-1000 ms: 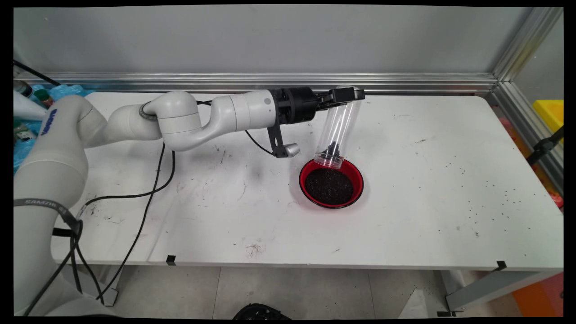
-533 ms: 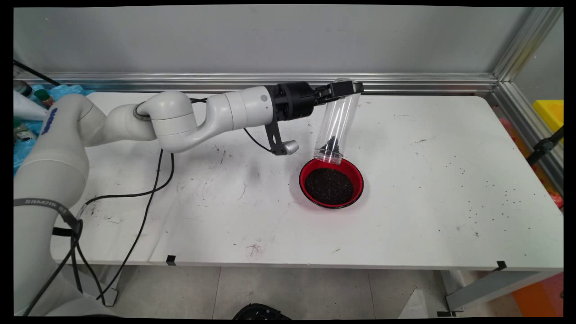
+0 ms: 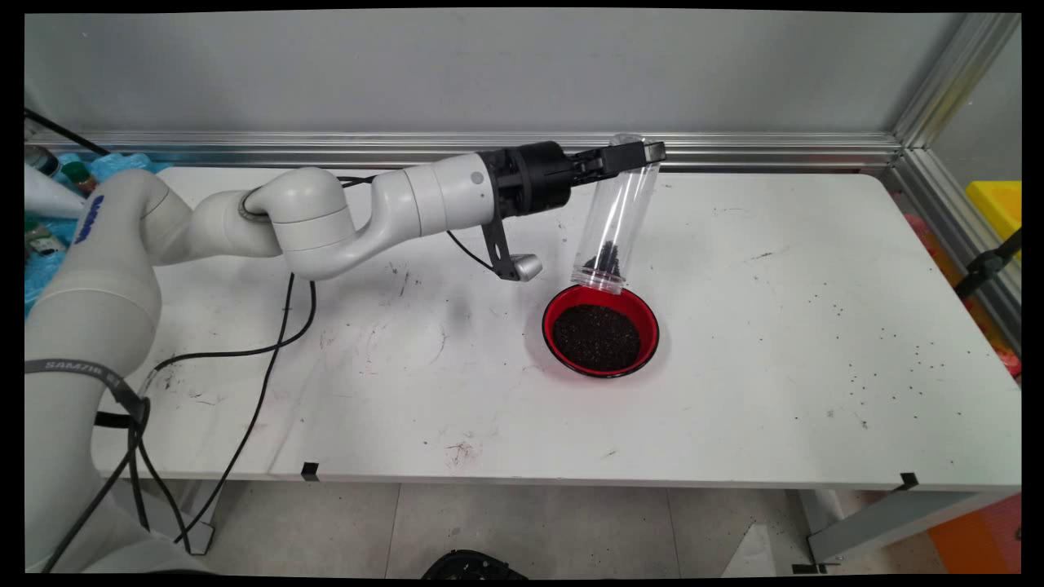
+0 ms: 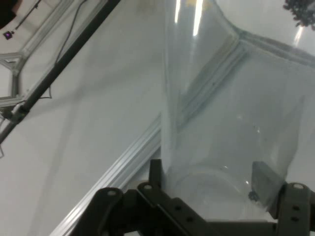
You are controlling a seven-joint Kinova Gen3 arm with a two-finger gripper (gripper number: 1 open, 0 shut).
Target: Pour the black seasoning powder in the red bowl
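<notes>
Clear jar (image 3: 616, 216) clenched in the pincer (image 3: 632, 152), mouth-down above red bowl (image 3: 601, 330) that is unseen hand-side.

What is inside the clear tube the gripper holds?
A small clump of dark grains sits near the clear tube's lower mouth, above the red bowl. The rest looks empty; the gripper covers its top end.

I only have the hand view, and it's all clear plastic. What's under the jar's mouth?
Observer: A red bowl; its far rim sits right below the mouth of the jar.
Operator: Anything in the bowl?
Observer: Yes, dark grains cover its bottom.
Operator: How is the jar angled?
Observer: The tool holds it mouth down, nearly upright, with the base leaning slightly toward the table's right end.
</notes>
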